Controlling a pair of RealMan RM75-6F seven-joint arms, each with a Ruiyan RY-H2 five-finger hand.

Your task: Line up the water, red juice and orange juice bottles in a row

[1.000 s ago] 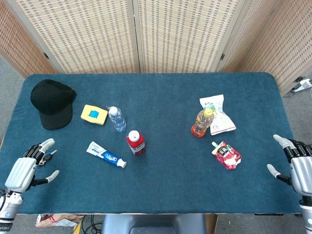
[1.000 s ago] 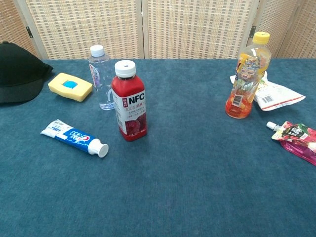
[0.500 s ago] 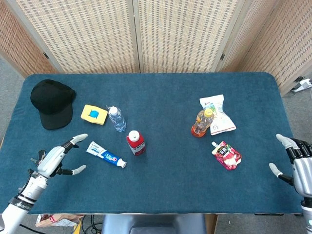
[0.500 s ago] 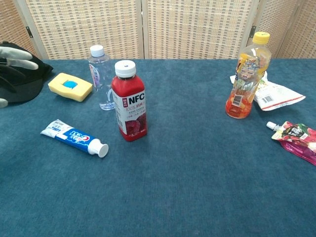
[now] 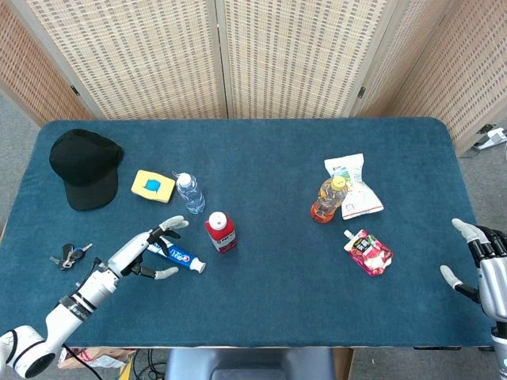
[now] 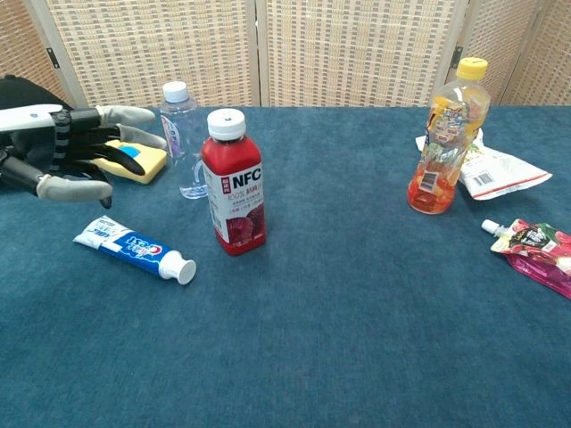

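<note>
The clear water bottle (image 5: 190,192) (image 6: 178,139) stands left of centre, beside the red juice bottle (image 5: 220,231) (image 6: 234,183) with its white cap. The orange juice bottle (image 5: 328,199) (image 6: 443,137), yellow-capped, stands upright further right. My left hand (image 5: 149,247) (image 6: 67,152) hovers open over the toothpaste, fingers spread, a short way left of the red juice bottle and holding nothing. At the table's right edge my right hand (image 5: 485,267) is open and empty, far from all three bottles.
A toothpaste tube (image 5: 173,252) (image 6: 136,247) lies under my left hand. A yellow sponge (image 5: 153,185), a black cap (image 5: 83,165) and keys (image 5: 68,255) lie to the left. A snack bag (image 5: 352,184) and a red pouch (image 5: 369,252) lie near the orange juice.
My left hand has swept from the front-left corner rightward toward the red juice bottle, uncovering the keys. My right hand has barely shifted. No bottle has moved.
</note>
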